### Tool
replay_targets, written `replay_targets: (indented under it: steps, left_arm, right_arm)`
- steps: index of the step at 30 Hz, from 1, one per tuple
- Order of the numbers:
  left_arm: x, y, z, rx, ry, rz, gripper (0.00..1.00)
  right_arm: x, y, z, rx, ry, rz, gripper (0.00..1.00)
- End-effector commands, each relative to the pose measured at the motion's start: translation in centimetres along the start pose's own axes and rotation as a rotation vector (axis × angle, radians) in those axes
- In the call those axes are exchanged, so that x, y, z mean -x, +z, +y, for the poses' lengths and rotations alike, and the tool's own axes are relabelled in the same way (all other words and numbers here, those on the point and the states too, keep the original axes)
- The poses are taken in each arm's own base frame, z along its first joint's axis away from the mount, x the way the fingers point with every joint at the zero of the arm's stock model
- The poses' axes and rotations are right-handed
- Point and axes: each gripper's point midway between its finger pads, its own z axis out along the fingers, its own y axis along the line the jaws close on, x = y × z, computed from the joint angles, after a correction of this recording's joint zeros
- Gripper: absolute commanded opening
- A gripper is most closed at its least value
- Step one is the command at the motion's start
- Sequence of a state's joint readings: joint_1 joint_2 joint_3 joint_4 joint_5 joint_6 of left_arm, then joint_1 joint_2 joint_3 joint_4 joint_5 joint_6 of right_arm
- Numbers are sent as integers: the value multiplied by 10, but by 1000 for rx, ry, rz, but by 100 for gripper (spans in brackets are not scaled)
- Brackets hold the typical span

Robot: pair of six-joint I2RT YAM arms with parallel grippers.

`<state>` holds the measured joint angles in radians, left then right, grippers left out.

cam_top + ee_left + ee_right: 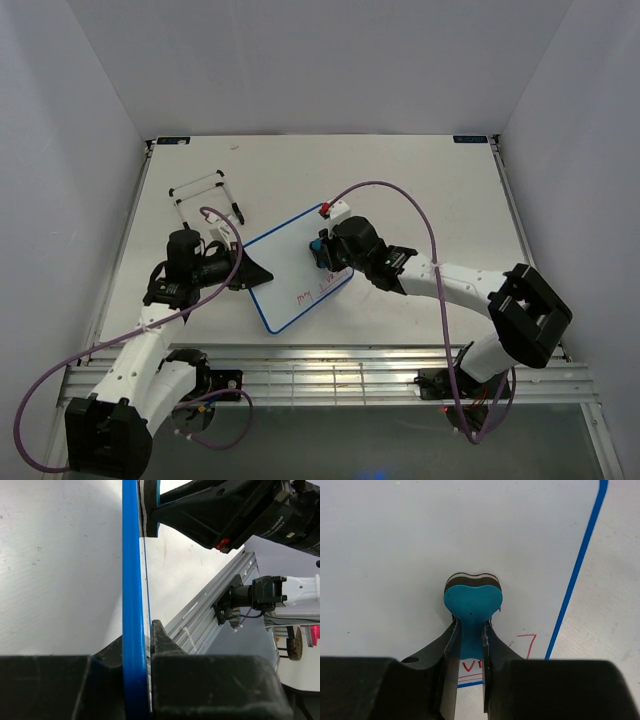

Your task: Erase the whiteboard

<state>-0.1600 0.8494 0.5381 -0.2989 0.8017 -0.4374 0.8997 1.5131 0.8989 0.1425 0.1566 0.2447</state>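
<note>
The red marks [526,636] on the whiteboard [395,555] were partly hidden behind the fingers [445,650] of the right gripper [469,627] in its wrist view and too small to read from above.

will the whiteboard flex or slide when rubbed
Probably stiff: the whiteboard shows a straight edge in the left wrist view. Thin and likely light, it might fall to the table if the left tool, shut on its frame, let go.
</note>
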Motion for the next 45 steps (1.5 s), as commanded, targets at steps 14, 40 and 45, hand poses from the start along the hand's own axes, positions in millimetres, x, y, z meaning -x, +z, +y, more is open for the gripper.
replay_targets:
  steps: [14, 40, 45]
  left_arm:
    - [-12, -21, -83, -423, 164, 111, 0]
    - [1, -6, -56, -256, 111, 36, 0]
    - [0, -4, -52, -240, 69, 44, 0]
  right_arm:
    - [53, -28, 163, 284, -323, -181, 8]
    - [-122, -36, 57, 31, -139, 141, 8]
    - [-117, -38, 38, -111, -44, 124, 8]
